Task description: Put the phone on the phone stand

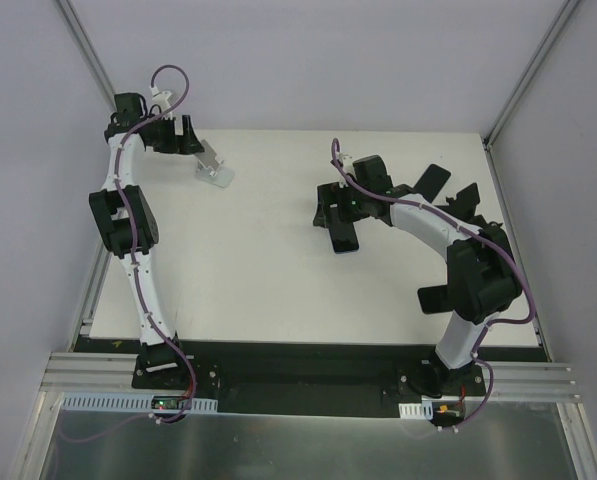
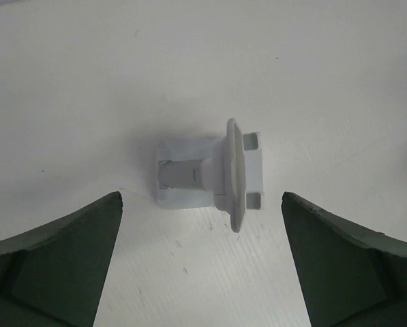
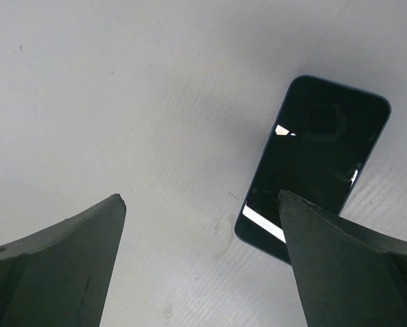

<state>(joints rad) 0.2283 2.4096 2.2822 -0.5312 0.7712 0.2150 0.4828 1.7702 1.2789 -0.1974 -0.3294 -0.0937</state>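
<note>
My left end effector (image 2: 202, 199) hangs spread wide over the phone stand (image 2: 213, 170), near the far-left edge of the surface (image 1: 278, 290). My right end effector (image 3: 202, 197) is spread above the phone (image 3: 319, 150), which lies flat mid-surface, with open room between phone and stand.

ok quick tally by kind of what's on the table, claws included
phone: 1
phone stand: 1
claws: 2 (left claw, right claw, both open)
other dark objects: at least 3
total: at least 7

Even, diffuse light fills the white tabletop (image 1: 278, 270). A soft shadow lies left of the phone stand (image 2: 236, 170). The phone (image 3: 312, 157) screen mirrors bright strips.
</note>
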